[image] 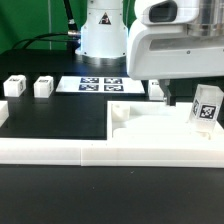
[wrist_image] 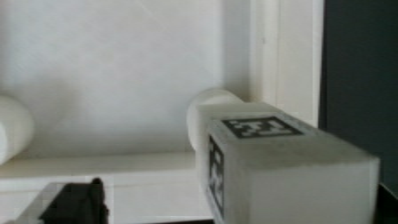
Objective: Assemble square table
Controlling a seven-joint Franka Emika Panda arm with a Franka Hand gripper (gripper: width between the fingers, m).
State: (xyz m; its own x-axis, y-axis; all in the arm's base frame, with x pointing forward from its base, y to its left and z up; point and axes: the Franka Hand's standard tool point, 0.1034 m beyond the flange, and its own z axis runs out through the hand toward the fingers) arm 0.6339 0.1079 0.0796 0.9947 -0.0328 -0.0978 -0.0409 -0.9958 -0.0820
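Note:
The white square tabletop [image: 150,135] lies against the long front rail, and its inner face [wrist_image: 125,70] fills the wrist view. A tagged leg [image: 207,108] stands slightly tilted at the tabletop's corner on the exterior view's right. It is large in the wrist view [wrist_image: 285,165]. An empty round socket is at the corner on the exterior view's left. Two loose legs [image: 15,86] [image: 43,87] lie far to the exterior view's left. My gripper [image: 182,100] [wrist_image: 205,205] is open around the tilted leg. One black finger [wrist_image: 80,200] stands apart from the leg, and the other is hidden behind it.
The long white border rail [image: 60,152] runs along the front. The marker board [image: 100,84] lies flat before the robot base [image: 103,30]. Black cables trail at the back on the exterior view's left.

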